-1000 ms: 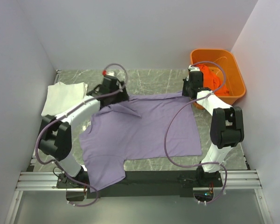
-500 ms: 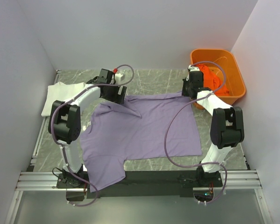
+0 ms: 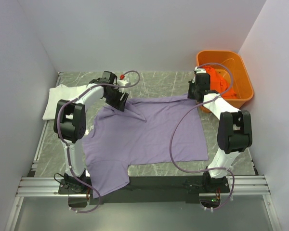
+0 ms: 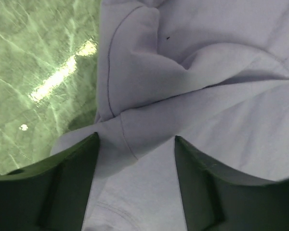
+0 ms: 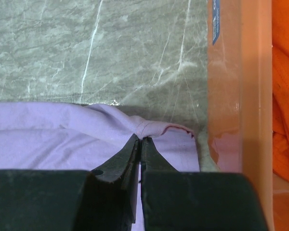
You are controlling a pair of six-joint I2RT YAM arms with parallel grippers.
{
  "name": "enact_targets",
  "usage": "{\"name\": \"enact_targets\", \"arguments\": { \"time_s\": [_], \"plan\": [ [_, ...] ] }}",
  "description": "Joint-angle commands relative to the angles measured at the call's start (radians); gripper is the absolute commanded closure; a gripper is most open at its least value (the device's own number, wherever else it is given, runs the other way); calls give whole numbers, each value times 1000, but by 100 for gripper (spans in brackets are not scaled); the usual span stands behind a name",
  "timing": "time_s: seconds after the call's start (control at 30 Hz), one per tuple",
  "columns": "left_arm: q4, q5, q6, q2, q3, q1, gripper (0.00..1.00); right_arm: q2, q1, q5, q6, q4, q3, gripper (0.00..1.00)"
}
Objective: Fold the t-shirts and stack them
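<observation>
My left gripper (image 4: 136, 138) has turned and come down and hangs open over the lavender t-shirt's (image 3: 149, 134) bunched corner on the counter (image 3: 159, 79). My right gripper (image 5: 140, 140) stays clamped on its far-right hem. I judge straightening is imminent.

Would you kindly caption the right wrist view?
Right end effector pinching the lavender t-shirt edge, beside the orange tub.

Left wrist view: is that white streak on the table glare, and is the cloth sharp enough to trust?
Left wrist view: yes, it is glare off the polished table; the lavender t-shirt looks washed pale, but its folds and seams read sharp; the fingers are dark and soft-edged. Top external view: even light, with only soft shadows under the arms.
</observation>
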Motion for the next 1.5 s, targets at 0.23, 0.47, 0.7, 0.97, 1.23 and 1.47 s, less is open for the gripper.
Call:
{"name": "enact_targets", "arguments": {
  "time_s": [0.23, 0.47, 0.7, 0.97, 1.23, 1.47],
  "plan": [
    [1, -1, 39, -27, 4, -1, 99, -44, -7, -10, 9, 12, 5, 96],
    [145, -159, -34, -125, -53, 58, 99, -43, -7, -2, 12, 18, 7, 96],
    [261, -407, -179, -100, -41, 88, 99, -20, -7, -13, 16, 9, 30, 96],
    [331, -711, -447, -50, -4, 125, 99, 5, -5, -5, 19, 6, 57, 96],
    [246, -919, -600, -4, 148, 115, 96, 20, -7, 21, 29, -4, 59, 96],
    [246, -876, -645, 1, 122, 88, 34, 37, -7, 41, 61, -19, 86, 90]
  ]
}}
